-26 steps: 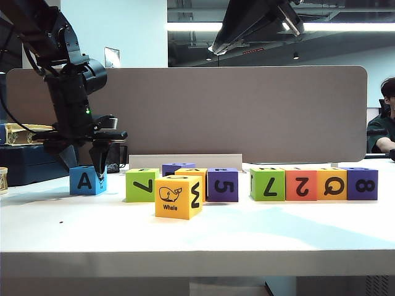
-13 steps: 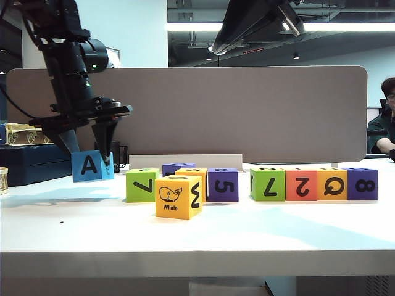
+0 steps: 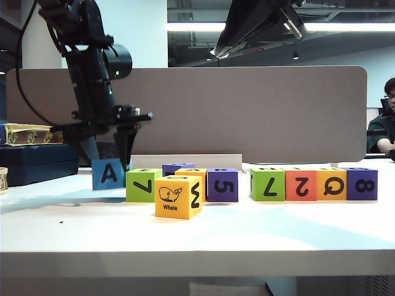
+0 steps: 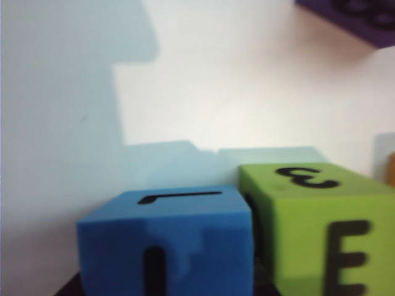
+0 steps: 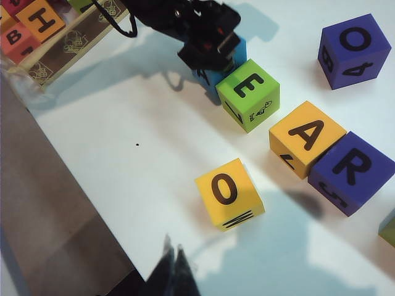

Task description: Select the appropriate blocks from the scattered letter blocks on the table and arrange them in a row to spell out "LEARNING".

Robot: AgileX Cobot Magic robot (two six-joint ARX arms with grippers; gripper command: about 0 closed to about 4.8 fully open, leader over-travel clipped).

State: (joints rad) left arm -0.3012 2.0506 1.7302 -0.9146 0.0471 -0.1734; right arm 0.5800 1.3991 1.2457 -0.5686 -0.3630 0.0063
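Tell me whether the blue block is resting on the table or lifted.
Lifted, it seems: in the exterior view the blue block hangs slightly tilted in the left gripper, beside the green block.

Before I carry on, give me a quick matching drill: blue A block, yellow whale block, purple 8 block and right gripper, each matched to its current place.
1. blue A block
2. yellow whale block
3. purple 8 block
4. right gripper

a. right end of the line in the exterior view
b. alone, in front of the other blocks
c. held in the left gripper, next to the green 7 block
d. raised above the table, holding nothing

Pairs: 1-c, 2-b, 3-a, 4-d
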